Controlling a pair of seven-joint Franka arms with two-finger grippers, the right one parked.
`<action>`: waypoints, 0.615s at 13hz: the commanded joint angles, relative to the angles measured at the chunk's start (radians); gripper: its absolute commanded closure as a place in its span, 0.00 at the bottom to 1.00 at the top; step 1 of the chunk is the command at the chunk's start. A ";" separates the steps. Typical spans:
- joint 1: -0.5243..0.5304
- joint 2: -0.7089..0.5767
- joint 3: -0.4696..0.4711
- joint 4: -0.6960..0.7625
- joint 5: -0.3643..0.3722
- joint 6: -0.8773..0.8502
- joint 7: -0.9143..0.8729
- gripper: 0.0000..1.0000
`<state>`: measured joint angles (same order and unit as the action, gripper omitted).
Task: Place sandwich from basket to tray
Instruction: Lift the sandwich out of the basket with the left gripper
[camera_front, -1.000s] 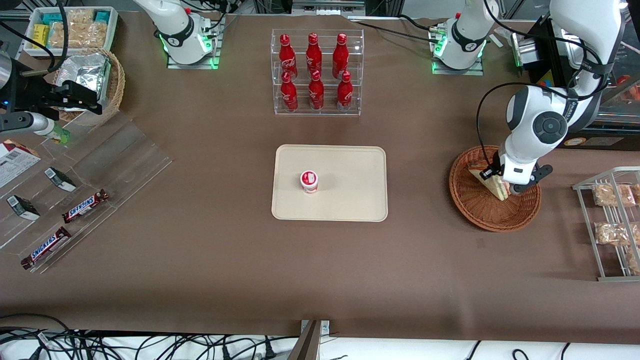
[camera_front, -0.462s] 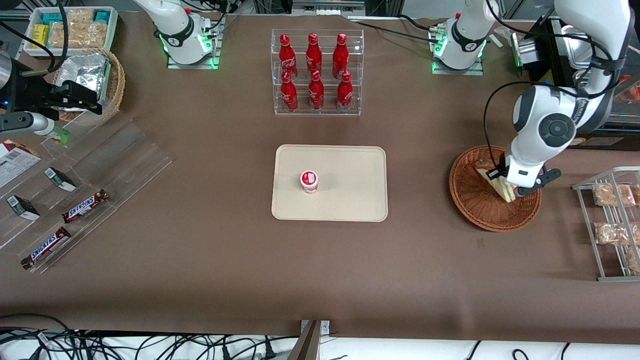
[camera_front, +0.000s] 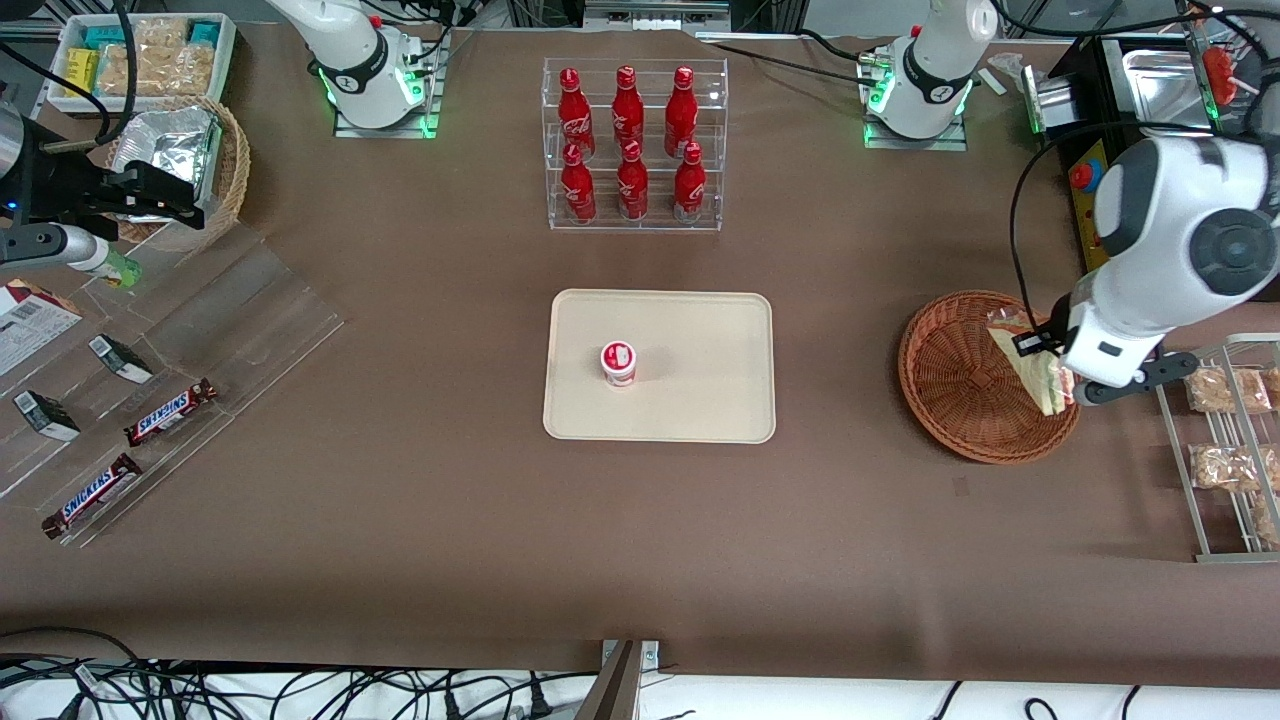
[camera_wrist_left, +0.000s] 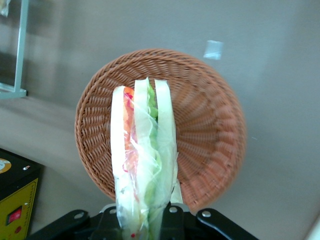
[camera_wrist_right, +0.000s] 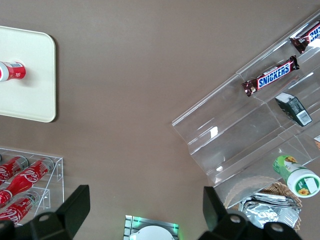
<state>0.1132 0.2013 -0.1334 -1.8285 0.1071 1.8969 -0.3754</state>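
My left gripper is shut on the sandwich, a wrapped white-bread wedge with green and red filling, and holds it lifted above the reddish-brown wicker basket. In the left wrist view the sandwich hangs upright between the fingers of the gripper, well above the basket, which has nothing else in it. The beige tray lies at the table's middle, toward the parked arm from the basket; its edge also shows in the right wrist view.
A small red-and-white cup stands on the tray. A clear rack of red bottles stands farther from the front camera than the tray. A wire rack with snack packs is beside the basket, at the working arm's end. A black and yellow box is close by.
The gripper has risen with the sandwich in it and shifted toward the working arm's end of the table, over the basket's rim. The basket stayed in place.
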 joint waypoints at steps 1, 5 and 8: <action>-0.009 0.009 -0.009 0.098 -0.053 -0.081 0.114 1.00; -0.015 0.015 -0.162 0.147 -0.055 -0.081 0.156 1.00; -0.017 0.041 -0.282 0.166 -0.095 -0.070 0.174 1.00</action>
<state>0.0911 0.2086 -0.3634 -1.7081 0.0491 1.8423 -0.2461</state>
